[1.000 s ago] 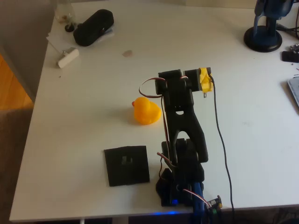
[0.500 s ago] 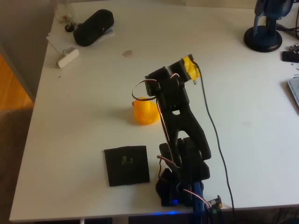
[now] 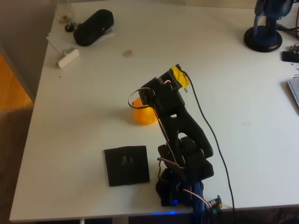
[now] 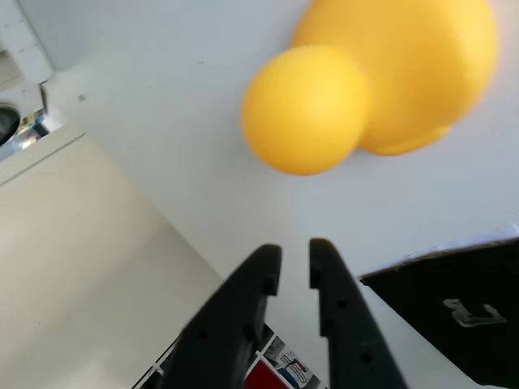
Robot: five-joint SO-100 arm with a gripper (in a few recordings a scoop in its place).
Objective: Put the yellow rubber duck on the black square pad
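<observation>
The yellow rubber duck sits on the white table, its right side hidden under my black arm. In the wrist view the duck lies just beyond my gripper, apart from the fingertips. The two black fingers stand almost together with only a narrow slit and nothing between them. The black square pad lies flat near the front edge, left of the arm's base and nearer the front than the duck. Its corner, the pad, shows at the lower right of the wrist view.
A bulky black case and a small white object lie at the back left corner. A blue stand base sits at the back right. The table's left edge drops to the floor.
The arm has swung leftward over the duck, hiding more of it. The duck and the pad have stayed in place.
</observation>
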